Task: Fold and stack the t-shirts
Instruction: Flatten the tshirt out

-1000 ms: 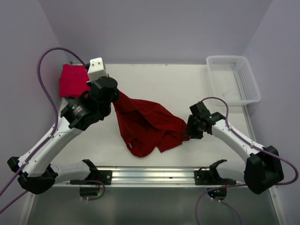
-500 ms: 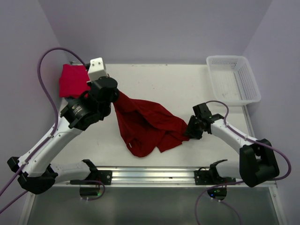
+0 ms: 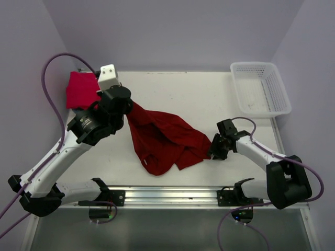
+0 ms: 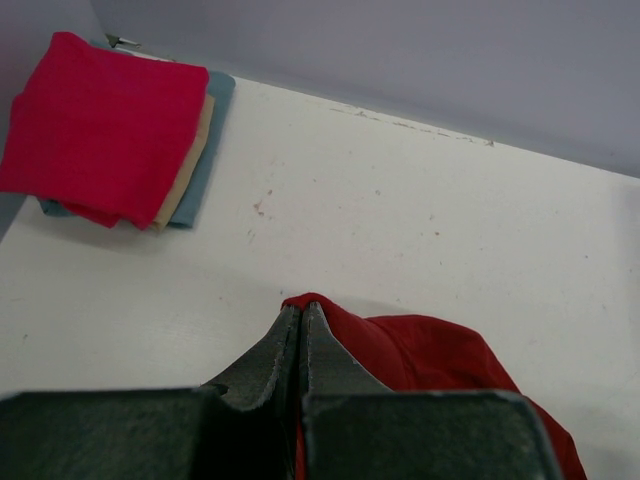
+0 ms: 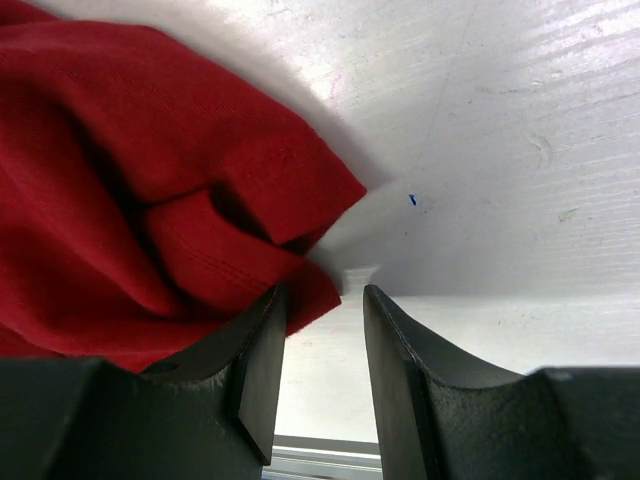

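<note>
A dark crimson t-shirt point(image 3: 165, 138) lies crumpled in the middle of the table. My left gripper point(image 3: 129, 106) is shut on its upper left corner point(image 4: 320, 305) and holds that corner up. My right gripper point(image 3: 212, 150) is open at the shirt's right edge, and a fold of the cloth point(image 5: 250, 200) reaches just into the gap by the left finger point(image 5: 262, 350). A folded pinkish-red t-shirt point(image 3: 81, 90) lies at the far left corner, on top of a tan piece and a blue-grey one point(image 4: 205, 140).
A white mesh basket point(image 3: 260, 86) stands at the far right corner. The purple cable point(image 3: 55, 104) loops over the left arm. A metal rail point(image 3: 172, 196) runs along the near edge.
My right gripper has moved down, closer to the shirt's right edge. The left arm and the shirt have hardly moved.
</note>
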Controlling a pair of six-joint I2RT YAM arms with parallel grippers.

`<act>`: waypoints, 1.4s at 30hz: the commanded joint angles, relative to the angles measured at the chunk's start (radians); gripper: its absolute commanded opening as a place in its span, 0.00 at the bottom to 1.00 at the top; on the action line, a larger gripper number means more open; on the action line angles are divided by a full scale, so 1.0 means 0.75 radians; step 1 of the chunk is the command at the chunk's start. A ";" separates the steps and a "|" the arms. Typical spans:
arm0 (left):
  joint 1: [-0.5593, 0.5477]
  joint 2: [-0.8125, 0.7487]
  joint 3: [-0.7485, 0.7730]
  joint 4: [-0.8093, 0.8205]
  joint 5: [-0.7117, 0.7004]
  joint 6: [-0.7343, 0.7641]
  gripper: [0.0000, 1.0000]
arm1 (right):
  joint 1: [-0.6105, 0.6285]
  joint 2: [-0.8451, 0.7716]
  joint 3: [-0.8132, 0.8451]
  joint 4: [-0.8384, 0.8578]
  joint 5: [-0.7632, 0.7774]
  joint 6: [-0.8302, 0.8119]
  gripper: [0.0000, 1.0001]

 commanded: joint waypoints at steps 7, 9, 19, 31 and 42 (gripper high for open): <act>0.014 -0.039 -0.005 0.025 -0.016 -0.003 0.00 | -0.006 0.008 -0.055 0.109 -0.092 0.034 0.37; 0.012 -0.045 -0.005 0.021 -0.020 -0.007 0.00 | -0.006 0.025 -0.069 0.149 -0.131 0.051 0.36; 0.014 -0.057 -0.009 0.012 -0.024 -0.017 0.00 | -0.008 0.051 -0.102 0.232 -0.223 0.086 0.20; 0.014 -0.073 -0.007 0.027 -0.014 0.008 0.00 | -0.006 -0.278 0.124 -0.071 -0.068 -0.068 0.00; 0.012 -0.108 0.068 0.239 0.078 0.318 0.00 | -0.006 -0.293 1.024 -0.376 0.204 -0.491 0.00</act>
